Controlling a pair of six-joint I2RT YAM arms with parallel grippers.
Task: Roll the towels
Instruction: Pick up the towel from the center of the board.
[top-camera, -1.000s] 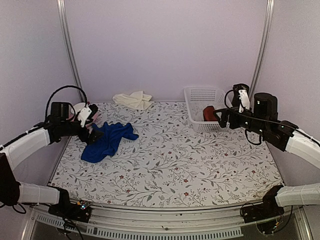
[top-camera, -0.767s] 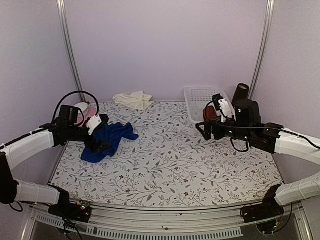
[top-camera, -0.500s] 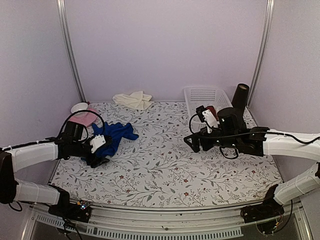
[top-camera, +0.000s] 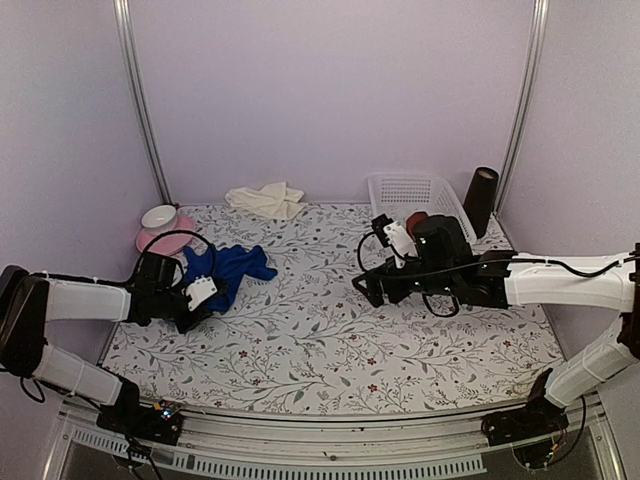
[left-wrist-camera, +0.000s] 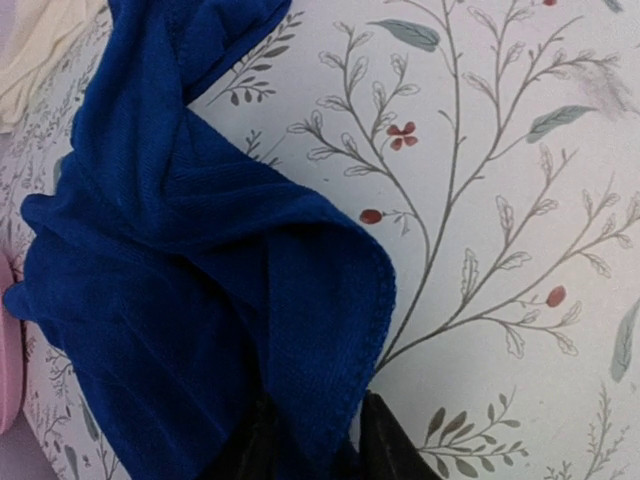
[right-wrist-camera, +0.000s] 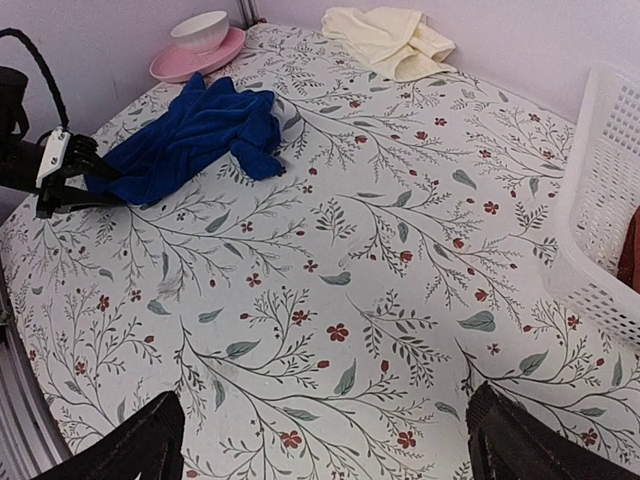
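Left arm has dropped from its raised pose at the far left and now lies low along the counter. The left end effector sits at the near-left corner of the blue towel. It has gone from wide to narrow in the last second. The left wrist view shows both dark fingertips close together with the towel's folded hem between them, so it reads as a pinch on that corner, probably still tightening. The blue towel is crumpled at the left side of the counter, not spread and not rolled, and it looks barely shifted from a second ago. The right arm has swung away from the basket at the far right toward the middle. The right end effector hangs well above bare counter with its jaws wide and nothing held, well apart from both towels. The cream towel is untouched, bunched at the far edge left of centre. The dark red roll stays in the basket. What it means: this is the start of the blue towel, with a corner grab by the left. The likely next need is to pull it flat, with the right coming over for a second corner. No rolling is done yet and both towels are pending. The risk is that a thin hem pinch slips or catches only one layer.
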